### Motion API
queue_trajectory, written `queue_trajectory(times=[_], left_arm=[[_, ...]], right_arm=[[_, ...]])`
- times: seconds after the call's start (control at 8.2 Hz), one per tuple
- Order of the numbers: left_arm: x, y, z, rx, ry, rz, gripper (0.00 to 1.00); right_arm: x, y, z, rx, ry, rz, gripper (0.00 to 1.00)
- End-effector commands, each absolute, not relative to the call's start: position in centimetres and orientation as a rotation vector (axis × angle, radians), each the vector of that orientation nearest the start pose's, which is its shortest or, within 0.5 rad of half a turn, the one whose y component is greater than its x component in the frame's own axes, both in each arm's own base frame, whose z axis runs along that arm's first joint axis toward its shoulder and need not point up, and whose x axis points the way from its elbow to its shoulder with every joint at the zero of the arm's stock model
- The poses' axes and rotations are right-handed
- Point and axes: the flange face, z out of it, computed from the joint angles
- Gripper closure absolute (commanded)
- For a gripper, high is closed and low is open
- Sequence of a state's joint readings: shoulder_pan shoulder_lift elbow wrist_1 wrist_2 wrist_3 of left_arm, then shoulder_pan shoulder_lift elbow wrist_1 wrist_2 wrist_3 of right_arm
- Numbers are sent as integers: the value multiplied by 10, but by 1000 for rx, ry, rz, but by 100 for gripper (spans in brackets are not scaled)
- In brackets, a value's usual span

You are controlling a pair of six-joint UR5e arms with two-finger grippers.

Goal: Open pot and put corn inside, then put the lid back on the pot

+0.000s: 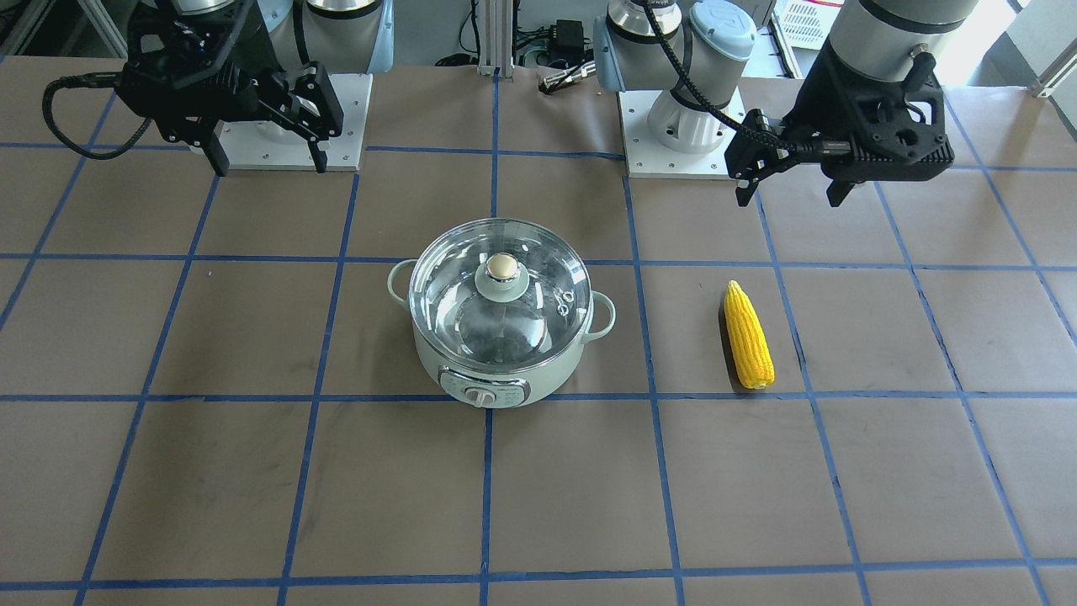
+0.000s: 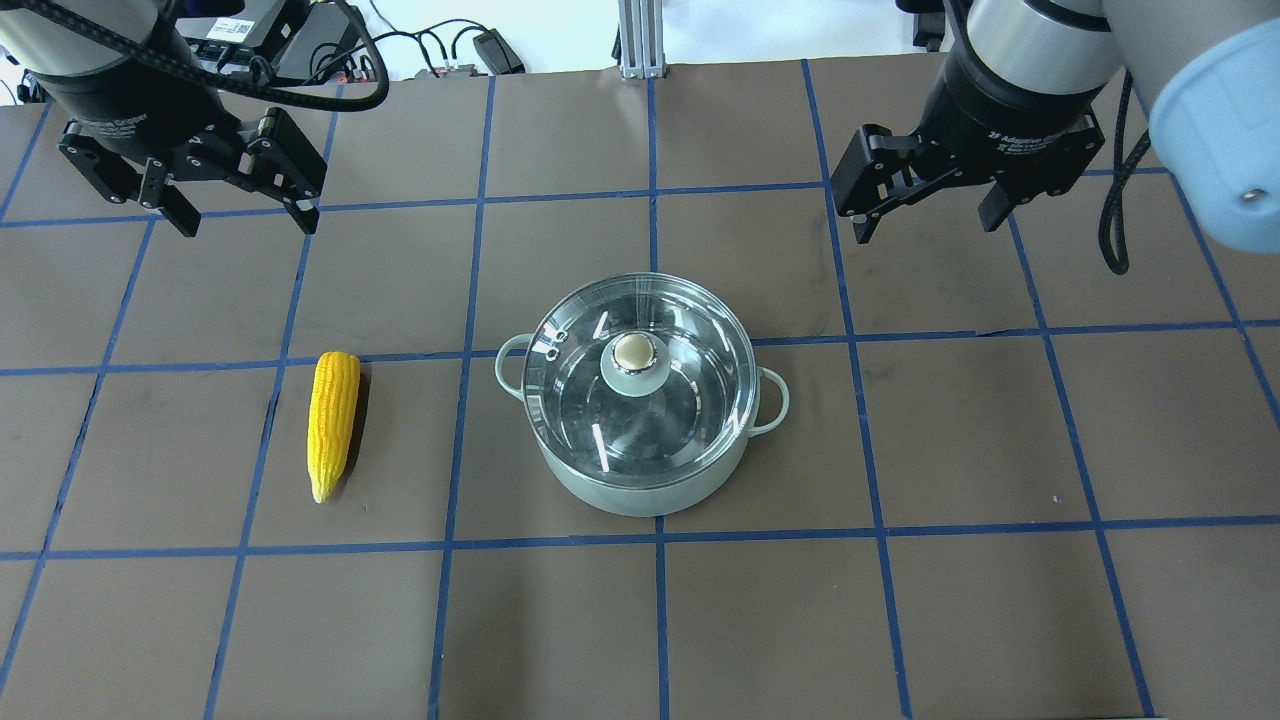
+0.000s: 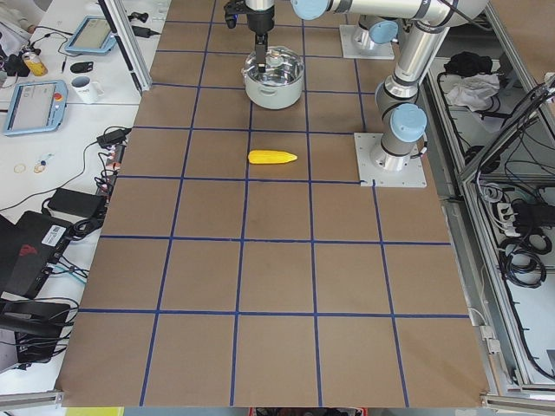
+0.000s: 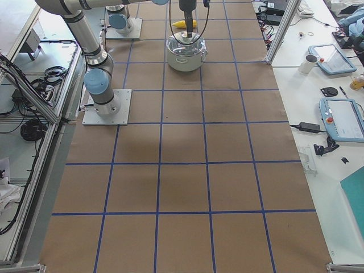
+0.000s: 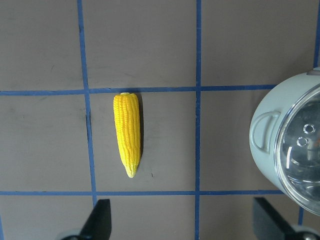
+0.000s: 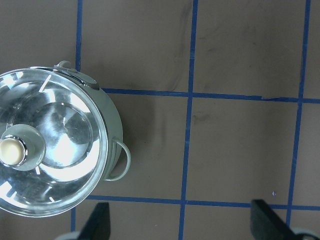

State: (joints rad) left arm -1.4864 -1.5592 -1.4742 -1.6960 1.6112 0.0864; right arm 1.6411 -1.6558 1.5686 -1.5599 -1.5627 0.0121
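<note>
The right gripper [image 2: 925, 225], fingers [image 2: 857, 215] spread, should centre over the lid knob [image 2: 632, 352], then pinch and lift vertically

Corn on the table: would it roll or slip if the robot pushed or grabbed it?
The corn lies on its side, round and tapered, so a sideways push would probably roll it in a curve. It looks stiff, not floppy. Its bumpy kernel rows should help grip, though the narrow tip might slip.
</note>
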Motion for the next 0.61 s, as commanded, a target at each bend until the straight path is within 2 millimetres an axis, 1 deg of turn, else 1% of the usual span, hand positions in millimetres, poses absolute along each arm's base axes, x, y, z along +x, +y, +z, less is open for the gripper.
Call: queue_trajectory(times=[0.0,0.12,0.24,0.37,0.49], left_arm=[[-88,-492,527,8,3102,36,0],[-84,-495,525,36,3099,45,0],[-77,-499,522,161,3090,52,0],[-66,-502,516,215,3088,74,0],[-32,-512,491,166,3091,145,0]], right_arm=[[168,-450,527,-87,3128,-107,0],[168,-450,526,-92,3126,-105,0],[168,-450,526,-92,3126,-105,0],[168,-450,526,-92,3126,-102,0],[168,-450,523,-89,3127,-95,0]])
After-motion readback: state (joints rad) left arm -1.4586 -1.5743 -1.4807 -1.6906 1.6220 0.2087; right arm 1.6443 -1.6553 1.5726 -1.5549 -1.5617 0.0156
